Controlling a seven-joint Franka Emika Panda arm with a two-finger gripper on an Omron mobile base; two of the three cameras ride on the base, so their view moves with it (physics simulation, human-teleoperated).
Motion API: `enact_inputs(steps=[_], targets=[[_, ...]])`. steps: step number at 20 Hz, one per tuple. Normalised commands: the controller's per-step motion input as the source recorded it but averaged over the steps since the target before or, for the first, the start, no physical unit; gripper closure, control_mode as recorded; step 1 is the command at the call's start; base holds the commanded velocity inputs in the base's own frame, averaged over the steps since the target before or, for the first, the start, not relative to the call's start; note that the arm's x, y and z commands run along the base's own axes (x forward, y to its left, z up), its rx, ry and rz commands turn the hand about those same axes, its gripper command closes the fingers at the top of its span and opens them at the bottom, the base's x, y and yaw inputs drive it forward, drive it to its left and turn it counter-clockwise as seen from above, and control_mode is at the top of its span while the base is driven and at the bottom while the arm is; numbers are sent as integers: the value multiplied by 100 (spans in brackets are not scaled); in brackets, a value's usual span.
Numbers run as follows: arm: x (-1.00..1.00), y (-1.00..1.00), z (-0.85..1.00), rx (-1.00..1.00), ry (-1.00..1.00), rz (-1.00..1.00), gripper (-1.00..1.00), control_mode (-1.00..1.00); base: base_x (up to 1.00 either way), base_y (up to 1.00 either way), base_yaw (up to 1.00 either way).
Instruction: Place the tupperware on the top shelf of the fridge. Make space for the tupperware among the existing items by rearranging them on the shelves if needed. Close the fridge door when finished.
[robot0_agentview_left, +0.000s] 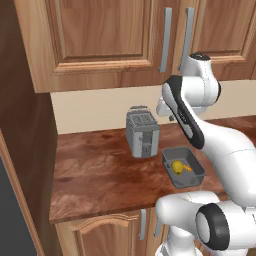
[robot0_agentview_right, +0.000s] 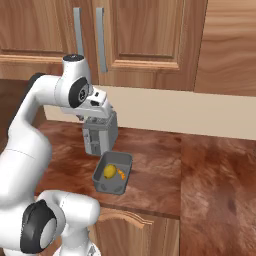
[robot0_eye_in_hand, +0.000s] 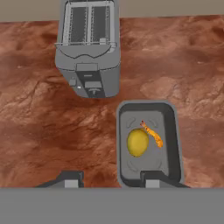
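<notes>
The tupperware (robot0_eye_in_hand: 170, 140), a grey lidless tub holding a yellow piece and an orange piece, sits on the wooden counter just in front of the toaster; it also appears in the left base view (robot0_agentview_left: 188, 178) and the right base view (robot0_agentview_right: 113, 186). My gripper (robot0_eye_in_hand: 110, 180) hangs open well above the counter, holding nothing. One fingertip (robot0_eye_in_hand: 151, 179) lines up with the tub's near end. The other fingertip (robot0_eye_in_hand: 70, 179) is over bare wood. The fridge, its shelves and the items in them are out of view.
A silver toaster (robot0_agentview_left: 142, 132) stands on the counter (robot0_agentview_left: 95, 170) against the beige wall, close behind the tub. Wooden wall cabinets with bar handles (robot0_agentview_left: 165, 40) hang overhead. A tall wooden panel (robot0_agentview_left: 25, 130) bounds the counter's left end.
</notes>
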Motion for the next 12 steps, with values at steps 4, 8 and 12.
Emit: enact_inputs(steps=[4,8,12], targets=[[-47,-2,-22,0,0,-17,-100,-100,0,0,0],[-70,-7,-58,0,-1,-51,-100,-100,0,0,0],[-63,-14,-67,2,-3,-55,-100,-100,0,0,0]])
